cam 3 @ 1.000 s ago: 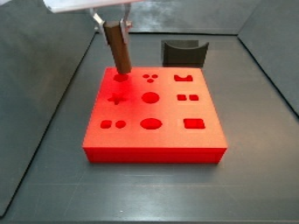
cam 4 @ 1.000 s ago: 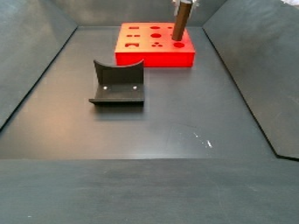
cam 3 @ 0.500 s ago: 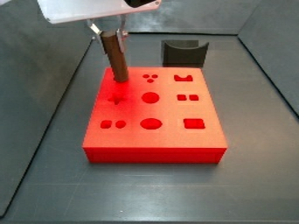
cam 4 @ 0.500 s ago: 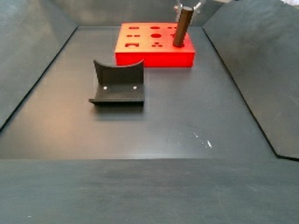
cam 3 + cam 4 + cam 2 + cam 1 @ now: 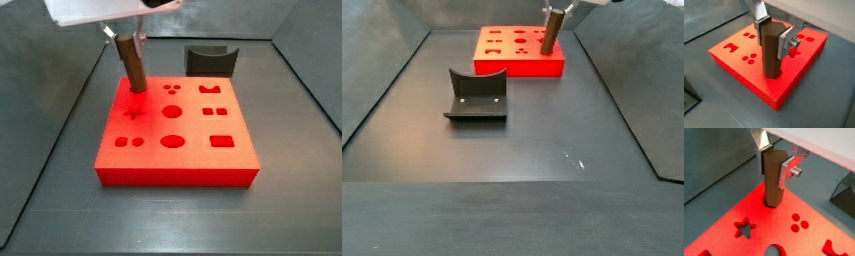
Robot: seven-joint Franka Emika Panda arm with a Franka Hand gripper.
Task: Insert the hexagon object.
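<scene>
- Wrist views both show the gripper [image 5: 776, 159] clamped on the upper end of the hexagon object [image 5: 773, 180], one flat silver finger [image 5: 786, 172] pressed on each side, so the jaws sit only as far apart as the peg is wide.
- No brand, label or writing readable anywhere that I can spot, just a screw head on the finger plate.
- The hexagon object [image 5: 771, 50] hangs straight below the gripper [image 5: 773, 29], looking roughly upright in the wrist views and slightly tilted in a side view [image 5: 132, 64].
- Its lower end meets the top of the red block [image 5: 761, 223] near one corner [image 5: 754, 70]; can't tell if it's actually down in a hole or just resting on the surface.
- Other cutouts on the block's top: a star [image 5: 743, 227], a cluster of three small dots [image 5: 800, 222], plus round and square-ish ones in a side view [image 5: 174, 127].
- The arm comes in from above, with only the white wrist body [image 5: 100, 10] in frame and the gripper [image 5: 120, 35] pointing down over the block's far left corner.
- From the opposite side, the gripper [image 5: 556, 10] and peg [image 5: 549, 31] are at the block's [image 5: 520, 52] right end, at the far end of the dark floor [image 5: 529, 160].
- The fixture [image 5: 476, 95] stands well apart from the block there, out on the floor; it also shows behind the block [image 5: 210, 59].
</scene>
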